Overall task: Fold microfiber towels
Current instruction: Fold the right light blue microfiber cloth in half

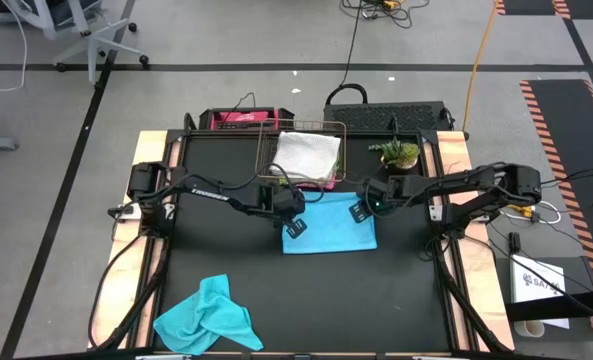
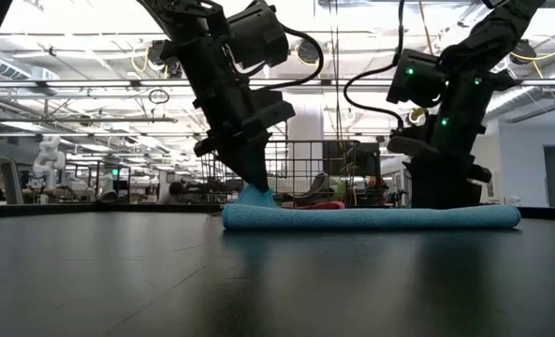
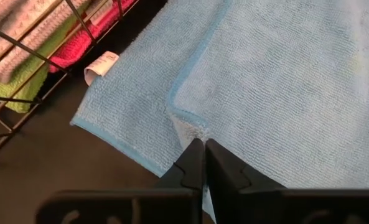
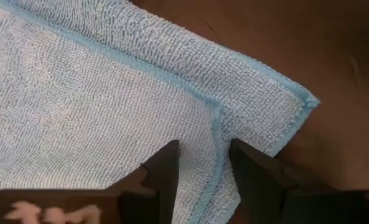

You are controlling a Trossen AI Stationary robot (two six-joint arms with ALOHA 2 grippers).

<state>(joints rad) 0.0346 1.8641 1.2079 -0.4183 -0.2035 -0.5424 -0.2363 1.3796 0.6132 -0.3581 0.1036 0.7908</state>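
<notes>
My left gripper (image 3: 204, 163) is pressed together on the upper layer's corner of the folded turquoise towel (image 1: 328, 222), mid-worktop just before the copper wire basket (image 1: 328, 127). My right gripper (image 4: 204, 171) straddles the opposite corner edge, fingers spread, so both corners can travel together. The other turquoise towel (image 1: 209, 317) lies crumpled, waiting.

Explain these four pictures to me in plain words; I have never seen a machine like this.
Two dark robot arms work at a black table. One picture looks down from above, one looks level across the tabletop, and two come from cameras on the arms' wrists. A folded turquoise towel lies mid-table. The left gripper is shut, pinching its edge; the right gripper has open fingers astride the towel's other end. A crumpled turquoise towel waits near the front. A wire basket behind holds more towels.
</notes>
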